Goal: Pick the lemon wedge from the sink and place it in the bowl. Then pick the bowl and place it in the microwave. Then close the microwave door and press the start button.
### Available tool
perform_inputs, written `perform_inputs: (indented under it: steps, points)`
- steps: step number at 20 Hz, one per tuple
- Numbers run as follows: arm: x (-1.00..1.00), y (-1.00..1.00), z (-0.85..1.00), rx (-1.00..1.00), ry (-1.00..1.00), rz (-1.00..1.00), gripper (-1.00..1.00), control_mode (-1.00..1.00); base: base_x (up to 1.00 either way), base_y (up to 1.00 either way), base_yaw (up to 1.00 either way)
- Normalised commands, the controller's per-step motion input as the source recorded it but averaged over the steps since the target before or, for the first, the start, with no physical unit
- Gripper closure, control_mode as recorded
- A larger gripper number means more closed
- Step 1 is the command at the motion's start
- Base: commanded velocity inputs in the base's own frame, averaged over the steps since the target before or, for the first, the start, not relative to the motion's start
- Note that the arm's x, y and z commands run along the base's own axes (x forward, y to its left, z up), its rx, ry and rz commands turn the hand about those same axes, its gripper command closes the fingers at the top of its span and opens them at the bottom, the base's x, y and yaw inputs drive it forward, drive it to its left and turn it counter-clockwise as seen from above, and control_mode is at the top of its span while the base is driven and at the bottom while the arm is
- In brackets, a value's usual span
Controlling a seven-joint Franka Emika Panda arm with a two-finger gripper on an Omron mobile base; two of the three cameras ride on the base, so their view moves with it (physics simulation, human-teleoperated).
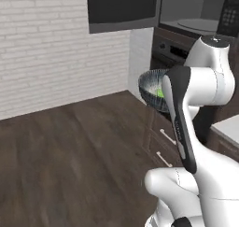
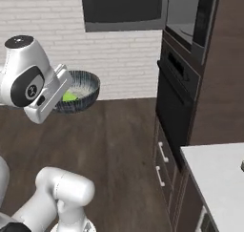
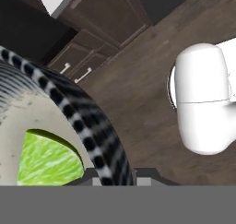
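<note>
lemon wedge (image 3: 46, 161) rides in the bowl (image 3: 87, 126) the hand (image 2: 57, 100) grips by its rim, high over the floor; a tilt toward the microwave (image 1: 196, 23) could spill it.

White arm raised, elbow bent, fingers clamped on bowl (image 2: 78, 90) rim
</note>
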Motion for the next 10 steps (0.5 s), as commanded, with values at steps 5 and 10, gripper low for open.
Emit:
perform_inputs:
  steps: [5, 10]
  points:
    - [0.00, 0.00, 0.00, 0.00, 0.00, 0.00, 1.00, 1.00, 0.80, -0.34, -0.45]
    - [0.00, 0.00, 0.00, 0.00, 0.00, 0.00, 1.00, 1.00, 0.86, 0.13, -0.48]
